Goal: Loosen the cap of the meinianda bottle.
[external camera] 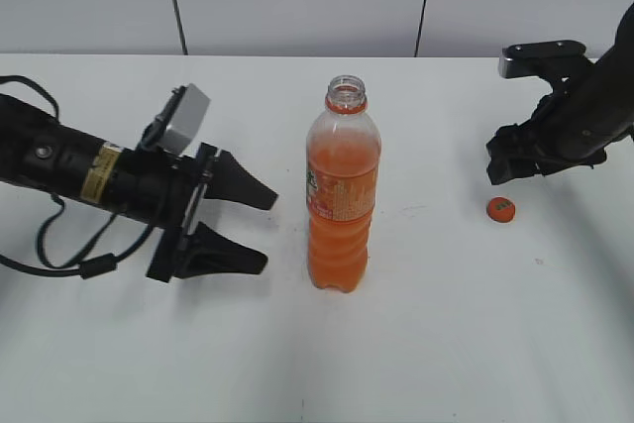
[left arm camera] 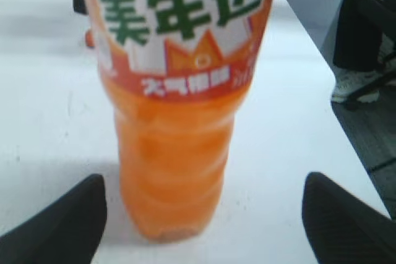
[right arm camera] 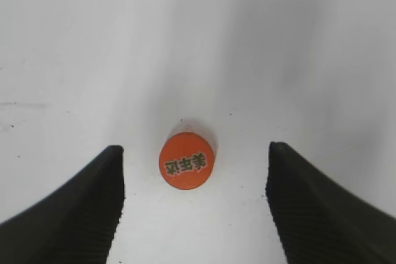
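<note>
The meinianda bottle stands upright at the table's middle, its mouth open with no cap on it; only the orange neck ring remains. The bottle fills the left wrist view. The orange cap lies on the table to the right, apart from the bottle, and shows top-up in the right wrist view. My left gripper is open, left of the bottle and not touching it. My right gripper is open just above the cap, which lies ahead of its fingers.
The white table reaches to a pale panelled wall at the back. In the left wrist view the table's edge runs along the right, with dark objects on the floor beyond it.
</note>
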You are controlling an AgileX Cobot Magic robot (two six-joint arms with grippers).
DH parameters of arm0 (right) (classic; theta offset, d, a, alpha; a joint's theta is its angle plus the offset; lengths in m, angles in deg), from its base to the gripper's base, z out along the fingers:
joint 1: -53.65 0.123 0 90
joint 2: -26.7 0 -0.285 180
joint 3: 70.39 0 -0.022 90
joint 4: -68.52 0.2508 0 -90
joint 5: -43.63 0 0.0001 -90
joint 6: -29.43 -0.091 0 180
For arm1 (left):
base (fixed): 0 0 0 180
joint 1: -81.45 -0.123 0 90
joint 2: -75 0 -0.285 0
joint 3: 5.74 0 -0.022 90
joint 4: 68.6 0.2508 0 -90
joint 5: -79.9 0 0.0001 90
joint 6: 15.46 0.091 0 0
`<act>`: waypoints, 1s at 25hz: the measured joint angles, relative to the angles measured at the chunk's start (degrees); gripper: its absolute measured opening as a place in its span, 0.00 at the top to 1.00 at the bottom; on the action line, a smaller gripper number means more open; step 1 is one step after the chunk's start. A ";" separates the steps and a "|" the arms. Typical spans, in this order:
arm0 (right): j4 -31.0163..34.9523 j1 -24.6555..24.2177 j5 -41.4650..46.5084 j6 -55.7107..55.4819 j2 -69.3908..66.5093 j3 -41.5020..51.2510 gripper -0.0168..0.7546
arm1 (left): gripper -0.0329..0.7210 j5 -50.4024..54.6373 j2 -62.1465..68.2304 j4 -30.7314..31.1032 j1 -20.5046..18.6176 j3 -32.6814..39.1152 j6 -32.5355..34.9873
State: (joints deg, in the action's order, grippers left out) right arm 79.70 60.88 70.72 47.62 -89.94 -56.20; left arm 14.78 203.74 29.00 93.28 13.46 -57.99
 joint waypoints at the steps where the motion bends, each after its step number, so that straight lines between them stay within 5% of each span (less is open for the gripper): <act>1: -1.15 0.00 -0.13 0.00 0.54 -0.02 0.28 | 0.18 0.30 -0.54 2.10 -1.86 0.00 -0.99; 6: -10.35 0.00 -8.26 0.00 3.58 -0.14 0.28 | 0.26 16.11 -7.06 0.09 -8.62 0.00 -2.87; 13: -14.38 -2.54 -9.90 -9.60 6.15 -6.57 0.28 | 0.35 73.16 -16.19 -27.72 -8.95 -6.45 -2.14; 15: -14.49 -4.89 -1.43 -12.05 6.00 -10.99 0.28 | 0.35 85.96 -16.25 -37.23 -9.06 -10.35 6.02; 20: -13.55 -8.36 26.49 -11.12 5.40 -26.70 0.28 | 0.35 112.20 -16.25 -82.87 -10.97 -24.12 45.73; 25: -9.59 -8.52 40.84 -8.30 7.33 -37.50 0.28 | 0.35 131.23 -18.06 -92.64 -11.48 -34.91 52.67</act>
State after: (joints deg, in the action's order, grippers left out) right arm 70.12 52.36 111.56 39.32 -82.61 -93.70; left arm 146.02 185.68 -63.64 81.79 -21.45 -5.32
